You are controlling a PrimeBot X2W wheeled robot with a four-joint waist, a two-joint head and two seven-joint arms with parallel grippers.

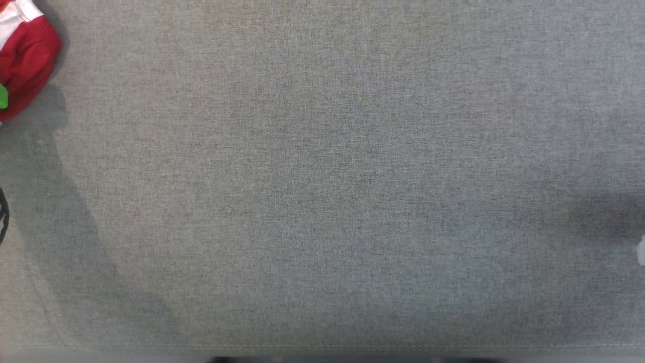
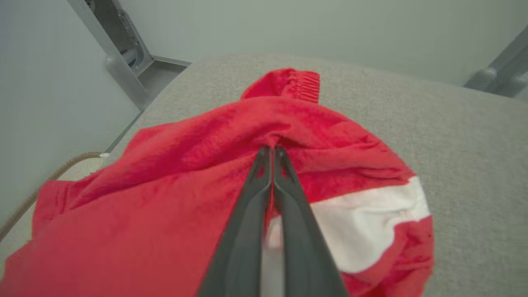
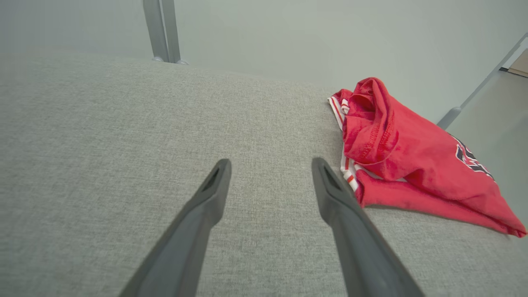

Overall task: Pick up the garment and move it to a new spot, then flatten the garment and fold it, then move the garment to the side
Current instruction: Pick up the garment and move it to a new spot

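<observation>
Left claw (image 2: 272,150) tight on garment (image 2: 165,198)

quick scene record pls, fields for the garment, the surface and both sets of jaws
garment: red with white bands, crumpled in a heap, not yet flattened or folded
place: on the robot's left, near the edge of the grey surface
left jaws: shut, pinching a raised fold of the garment
right jaws: open, holding nothing, over bare grey surface, apart from the garment
lifted: cannot tell
</observation>
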